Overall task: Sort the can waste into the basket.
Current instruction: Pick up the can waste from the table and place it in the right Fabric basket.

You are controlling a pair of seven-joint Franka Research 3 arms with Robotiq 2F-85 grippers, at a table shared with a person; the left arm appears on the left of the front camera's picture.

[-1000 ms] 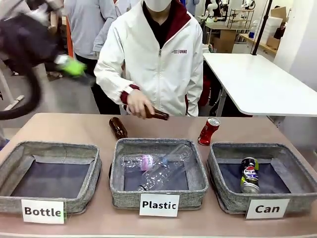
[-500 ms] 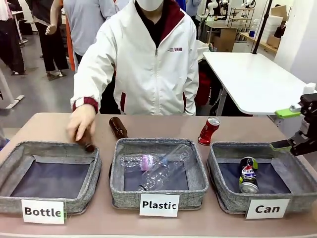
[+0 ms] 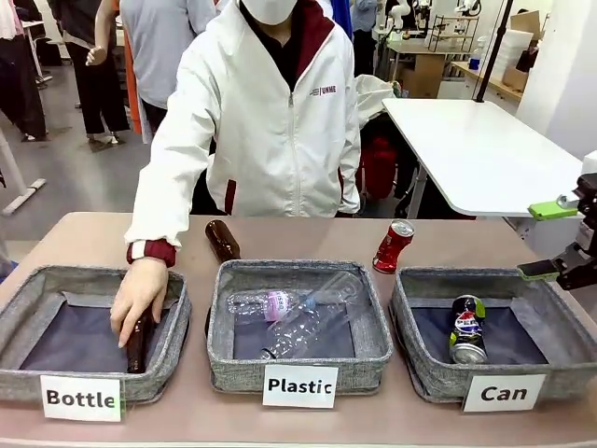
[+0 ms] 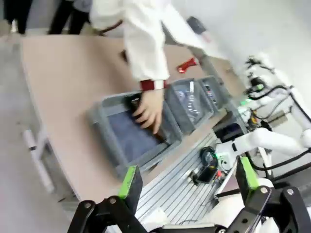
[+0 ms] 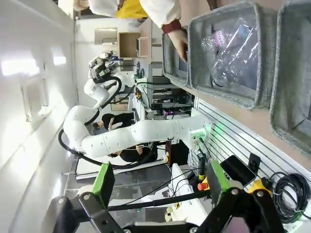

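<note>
hand (image 3: 140,299) now in bottle tray (image 3: 93,276) | right end effector (image 3: 546,241) spread | left end effector (image 4: 188,174) spread (wrist view) | red can (image 3: 393,246) outside basket (image 3: 431,375)

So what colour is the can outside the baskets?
That can is red, silver on top; clearest in the front view.

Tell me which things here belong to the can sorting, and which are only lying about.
Part of the job:
red can, on the table behind the baskets
black and green can, lying in the Can basket

Just lying about:
loose brown bottle on the table
held brown bottle under the person's hand
clear plastic bottles in the Plastic tray
Bottle tray
</note>
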